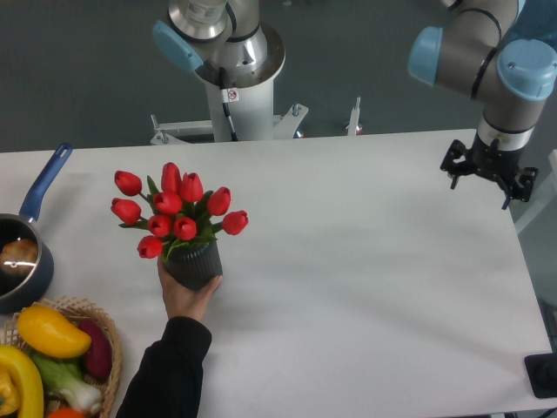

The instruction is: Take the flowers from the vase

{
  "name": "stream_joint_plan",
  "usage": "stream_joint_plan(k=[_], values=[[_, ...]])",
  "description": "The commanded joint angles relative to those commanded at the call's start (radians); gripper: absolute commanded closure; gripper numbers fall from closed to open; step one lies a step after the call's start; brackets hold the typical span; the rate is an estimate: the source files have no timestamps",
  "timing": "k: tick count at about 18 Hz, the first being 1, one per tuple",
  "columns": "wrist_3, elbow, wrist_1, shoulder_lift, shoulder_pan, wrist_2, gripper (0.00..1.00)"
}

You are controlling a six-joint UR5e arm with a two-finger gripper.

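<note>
The flowers (178, 213), a bunch of red tulip buds with green leaves, stand in the vase (197, 264), a short dark grey ribbed cylinder at the left-centre of the white table. A person's hand (184, 298) in a dark sleeve grips the vase from below. My gripper (487, 171) hangs over the far right edge of the table, far from the flowers. It shows black under the wrist, and its fingers can be made out, spread open and pointing down.
A blue-handled saucepan (19, 261) sits at the left edge. Below it is a wicker basket (106, 329) of vegetables. The arm's base (233, 83) stands behind the table. A black object (545, 376) is at the lower right.
</note>
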Motion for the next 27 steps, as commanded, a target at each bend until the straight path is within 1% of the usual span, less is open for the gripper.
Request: stream_joint_plan(k=[5, 7, 9, 11, 13, 15, 16, 19, 20, 21, 22, 23, 25, 27], values=[[0.0, 0.0, 0.002, 0.002, -0.009, -0.003, 0.0], [-0.006, -0.024, 0.008, 0.003, -0.02, -0.005, 0.0], [-0.003, -0.076, 0.017, 0.012, -0.026, -0.009, 0.0], [-0.002, -0.123, 0.018, 0.052, -0.035, -0.005, 0.0], [-0.011, -0.153, 0.015, 0.087, -0.038, -0.012, 0.0], [-0.018, -0.161, 0.014, 0.132, -0.044, -0.043, 0.0], [-0.029, -0.161, 0.012, 0.155, -0.06, -0.064, 0.0], [-0.159, -0.16, 0.008, 0.207, -0.092, -0.072, 0.0], [-0.184, -0.158, 0.002, 0.225, -0.112, -0.063, 0.0], [-0.192, -0.158, -0.015, 0.247, -0.133, -0.061, 0.0], [-0.196, -0.158, -0.046, 0.27, -0.146, -0.061, 0.0], [-0.204, -0.157, -0.084, 0.3, -0.158, -0.061, 0.0], [-0.26, -0.141, -0.162, 0.357, -0.185, -0.061, 0.0], [-0.31, -0.124, -0.204, 0.391, -0.236, -0.066, 0.0]])
